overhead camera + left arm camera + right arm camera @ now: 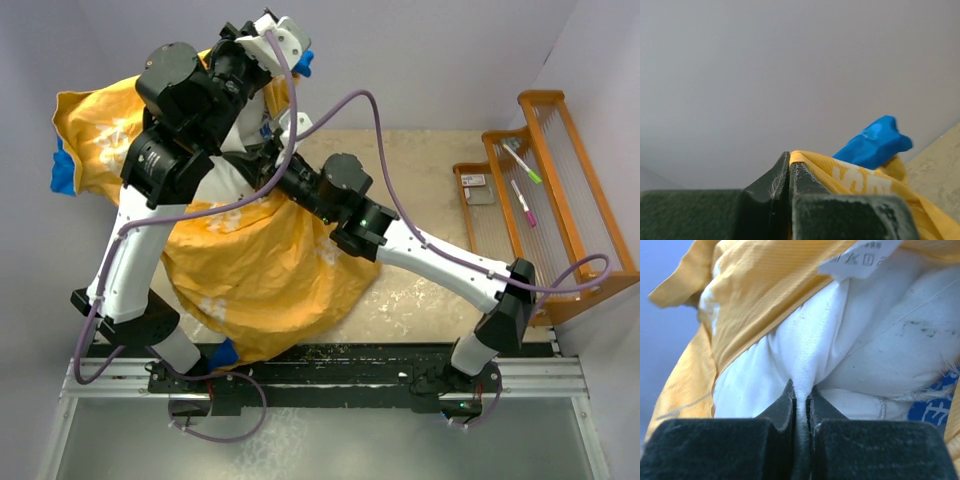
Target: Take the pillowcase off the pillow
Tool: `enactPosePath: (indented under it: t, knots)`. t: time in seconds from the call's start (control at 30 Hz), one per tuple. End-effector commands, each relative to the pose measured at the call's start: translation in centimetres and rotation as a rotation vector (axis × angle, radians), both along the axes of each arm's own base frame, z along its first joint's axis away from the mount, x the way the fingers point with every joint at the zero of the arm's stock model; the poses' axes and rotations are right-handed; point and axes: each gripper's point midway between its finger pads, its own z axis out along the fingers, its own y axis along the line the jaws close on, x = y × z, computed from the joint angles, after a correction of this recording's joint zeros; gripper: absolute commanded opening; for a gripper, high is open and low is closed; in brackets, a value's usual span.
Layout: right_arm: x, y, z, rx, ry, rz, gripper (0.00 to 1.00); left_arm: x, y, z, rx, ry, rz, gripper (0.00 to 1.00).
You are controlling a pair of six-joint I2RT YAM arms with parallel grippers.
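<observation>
The pillowcase [262, 262] hangs mostly inside out over the table, yellow-orange with pale patches and blue edges showing. My left gripper [285, 45] is raised at the back of the table. It is shut on a fold of the pillowcase [850, 181], whose blue outside peeks above. The white pillow [232, 176] shows between the arms, mostly covered by them. My right gripper [801, 399] is shut on a pinch of the pillow [875, 355], with the pillowcase [760, 285] peeled back above it.
A wooden rack [560, 190] stands at the right with two pens [523, 178] and a small tray [480, 185]. Grey walls close the back and sides. The beige table surface [420, 170] shows to the right of the fabric.
</observation>
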Motion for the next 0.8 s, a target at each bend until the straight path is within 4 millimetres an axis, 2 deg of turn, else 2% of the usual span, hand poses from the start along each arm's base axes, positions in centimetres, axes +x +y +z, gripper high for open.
enactPosePath:
  t: [0.0, 0.13, 0.17, 0.27, 0.37, 0.57, 0.67, 0.77]
  knots:
    - [-6.0, 0.2, 0.9, 0.015, -0.066, 0.151, 0.00, -0.2, 0.8, 6.1, -0.123, -0.234, 0.041, 0.00]
    - [-6.8, -1.9, 1.9, 0.052, -0.095, 0.133, 0.00, 2.4, 1.8, 4.7, -0.115, -0.204, 0.111, 0.00]
    - [-7.0, -2.8, 2.7, 0.079, -0.111, 0.119, 0.00, 3.3, 2.3, 4.3, -0.116, -0.195, 0.135, 0.00]
    - [-7.5, -5.1, 3.4, 0.116, -0.133, 0.086, 0.00, 6.5, 4.5, 2.4, -0.098, -0.142, 0.210, 0.00]
    - [-7.9, -6.9, 4.1, 0.132, -0.149, 0.058, 0.00, 8.7, 6.3, 0.5, -0.081, -0.090, 0.263, 0.00]
    - [-8.8, -10.9, 4.9, 0.185, -0.158, 0.006, 0.00, 10.2, 7.5, -1.5, -0.058, -0.029, 0.287, 0.00]
    - [-7.3, -13.7, 5.3, 0.229, -0.134, -0.117, 0.00, 10.2, 8.3, -1.3, -0.048, -0.031, 0.300, 0.00]
    - [-3.2, -17.4, 5.2, 0.276, -0.059, -0.336, 0.00, 9.8, 9.4, -0.7, -0.060, -0.042, 0.309, 0.00]
